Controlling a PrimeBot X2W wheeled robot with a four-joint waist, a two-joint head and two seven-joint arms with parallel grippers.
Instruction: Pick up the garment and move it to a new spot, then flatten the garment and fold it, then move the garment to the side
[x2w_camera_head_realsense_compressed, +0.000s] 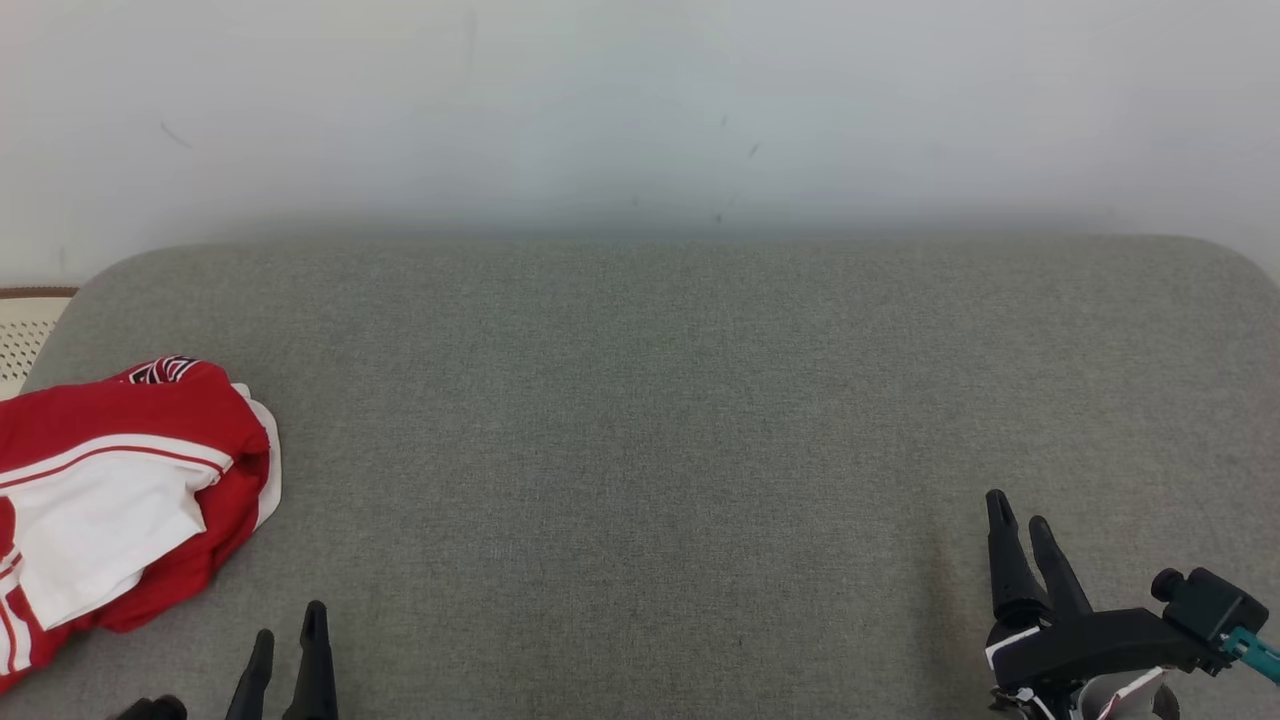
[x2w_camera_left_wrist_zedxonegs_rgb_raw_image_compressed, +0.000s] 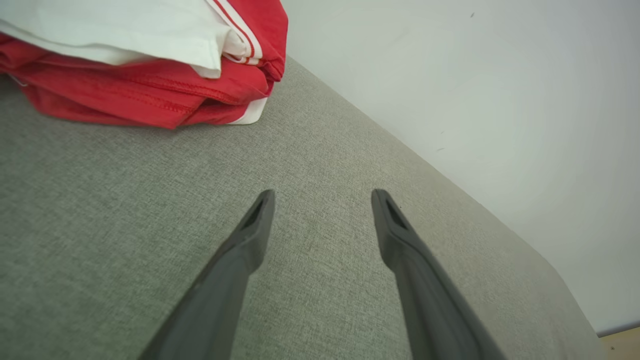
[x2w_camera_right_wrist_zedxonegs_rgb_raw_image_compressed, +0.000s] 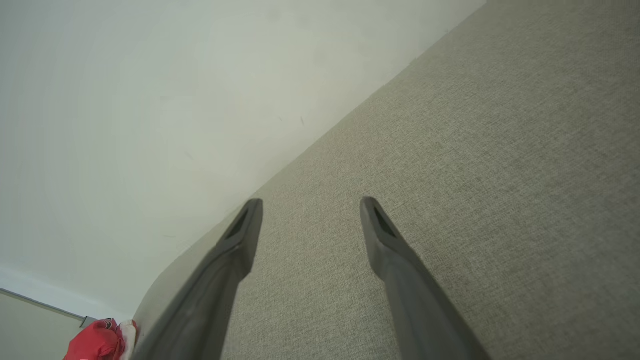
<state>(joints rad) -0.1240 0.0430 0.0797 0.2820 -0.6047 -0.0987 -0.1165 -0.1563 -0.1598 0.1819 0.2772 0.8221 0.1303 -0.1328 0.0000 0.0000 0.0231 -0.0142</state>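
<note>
On the left of the grey fabric-covered desk lies a red-and-white cloth garment; left tool and right tool gape wide, empty.

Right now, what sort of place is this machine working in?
Most likely a living space or a mock-up of one. A broad grey fabric-covered desk with rounded corners sits against a plain white wall, and a red-and-white cloth garment lies bundled at its left edge.
</note>
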